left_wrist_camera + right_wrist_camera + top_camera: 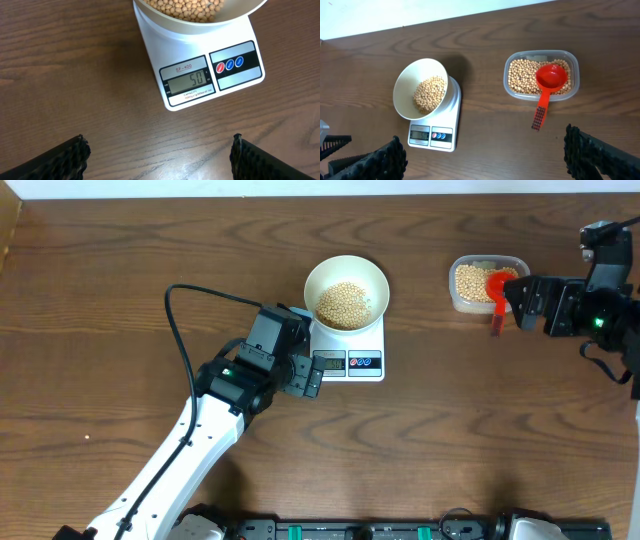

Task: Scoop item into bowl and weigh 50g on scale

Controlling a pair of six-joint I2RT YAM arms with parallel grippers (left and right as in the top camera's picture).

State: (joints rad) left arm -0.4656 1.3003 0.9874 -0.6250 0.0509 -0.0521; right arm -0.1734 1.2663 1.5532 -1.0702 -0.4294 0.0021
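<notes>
Ahead of the left end effector [160, 141], wide open, empty, I read 50 on the scale [210, 75]; right end effector [484, 139], likewise, lies nearer the scoop [550, 77].

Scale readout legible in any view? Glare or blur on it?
Left wrist: the scale is in the upper middle of the frame and its display is sharp and glare-free, reading 50. Overhead: the digits are too small to read. Right wrist: also too small to read; the light is soft, and the bowl throws a faint shadow to its right.
</notes>
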